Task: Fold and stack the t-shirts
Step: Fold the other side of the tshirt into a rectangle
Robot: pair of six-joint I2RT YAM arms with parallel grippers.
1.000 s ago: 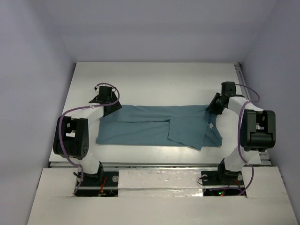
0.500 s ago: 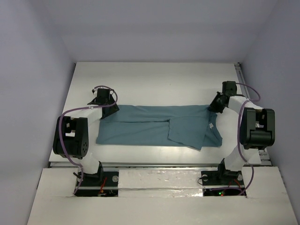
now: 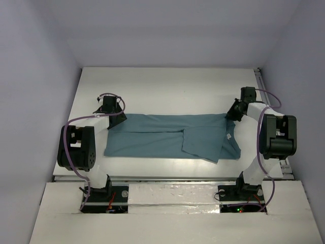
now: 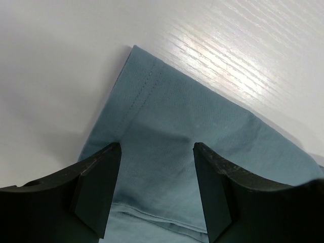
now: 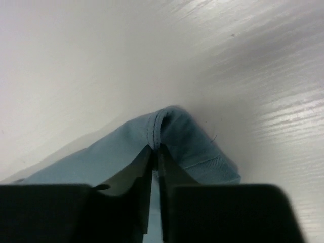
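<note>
Compared with a second back, my left gripper (image 4: 157, 152) has slid a bit toward the left in the top view. It now sits at the upper-left corner of the t-shirt (image 3: 167, 138), and the shirt itself hasn't budged. The fingers are spread wide, one on each side of the stitched hem corner, with the cloth flat under the gap and nothing pinched.

My right gripper (image 5: 156, 152) has closed since then, pressed together on a raised fold of teal fabric at the shirt's upper-right corner.

The shirt lies in a long band across the middle of the table (image 3: 167, 86). A flap is folded over right of centre, and there's a small white label (image 3: 229, 136) near the right end.

From the top view both sets of fingertips are hidden under the wrists, so only the wrist cams show them. I can't tell if the left fingers actually touch the cloth.
</note>
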